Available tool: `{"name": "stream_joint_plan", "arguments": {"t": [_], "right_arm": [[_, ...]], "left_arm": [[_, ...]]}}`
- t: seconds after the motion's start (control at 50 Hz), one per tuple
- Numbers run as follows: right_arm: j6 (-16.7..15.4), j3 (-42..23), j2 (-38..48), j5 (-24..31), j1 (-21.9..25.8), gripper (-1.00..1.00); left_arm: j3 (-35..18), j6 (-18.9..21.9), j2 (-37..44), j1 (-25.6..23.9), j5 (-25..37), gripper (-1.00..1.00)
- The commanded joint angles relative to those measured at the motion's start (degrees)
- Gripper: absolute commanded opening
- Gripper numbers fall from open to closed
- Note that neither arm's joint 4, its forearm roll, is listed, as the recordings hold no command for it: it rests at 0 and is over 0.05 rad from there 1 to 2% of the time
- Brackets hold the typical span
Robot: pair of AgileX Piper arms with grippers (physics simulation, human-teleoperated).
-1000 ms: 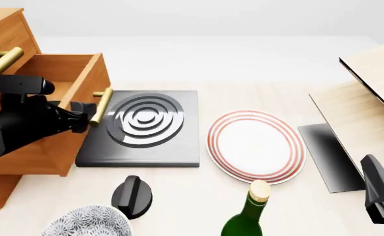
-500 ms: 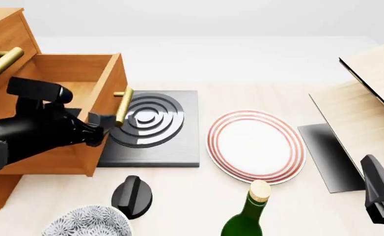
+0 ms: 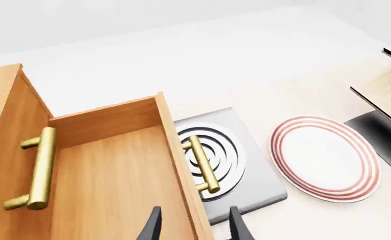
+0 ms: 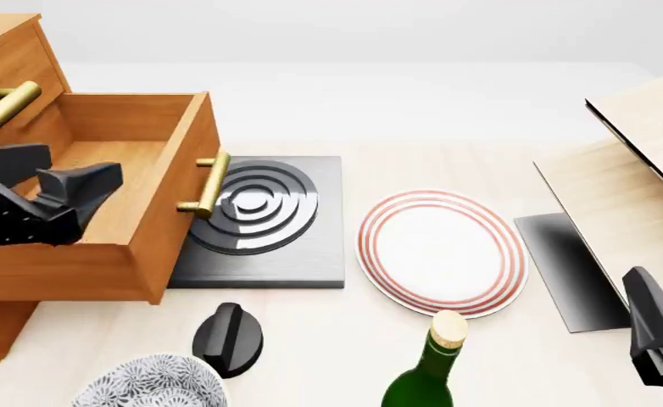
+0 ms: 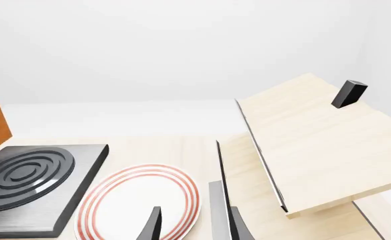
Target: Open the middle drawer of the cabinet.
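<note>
The cabinet (image 4: pixel 10 52) stands at the table's left. Its middle drawer (image 4: pixel 77 270) is pulled far out over the black burner, with its brass handle (image 4: pixel 203 183) free. My left gripper (image 4: pixel 86 200) hovers open over the drawer's inside, well back from that handle. In the left wrist view its fingers (image 3: pixel 153 229) straddle the line of the drawer's front board (image 3: pixel 175 165), holding nothing, with the handle (image 3: pixel 202 164) just beyond. The top drawer's handle (image 4: pixel 3 110) shows above. My right gripper (image 4: pixel 660 341) rests open at the near right, its fingers (image 5: pixel 153 226) empty.
A black burner slab (image 4: pixel 298 254) lies under the drawer's front. A red-ringed plate (image 4: pixel 442 252) sits mid-table. Near the front edge are a black knob (image 4: pixel 227 337), a patterned bowl (image 4: pixel 151 386) and a green bottle (image 4: pixel 431 366). Pale boards (image 4: pixel 637 170) and a dark mat (image 4: pixel 569 271) fill the right.
The middle drawer slid farther out with my left gripper on its handle. The gripper then let go and drew back to the left over the drawer. The right arm stayed still.
</note>
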Motion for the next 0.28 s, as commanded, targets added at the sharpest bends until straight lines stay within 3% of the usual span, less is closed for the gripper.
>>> {"name": "stream_joint_plan", "arguments": {"t": [0.02, 0.18, 0.28], "right_arm": [[-0.2, 0.0, 0.2, -0.4, 0.0, 1.00], [-0.2, 0.0, 0.2, -0.4, 0.0, 1.00], [-0.2, 0.0, 0.3, -0.4, 0.0, 1.00]], "left_arm": [[-0.1, 2.3, -17.2, 2.9, 6.7, 1.00], [0.9, 9.6, -36.1, 7.0, 14.4, 1.00], [-6.4, 13.8, -37.9, 10.5, 14.5, 1.00]]}}
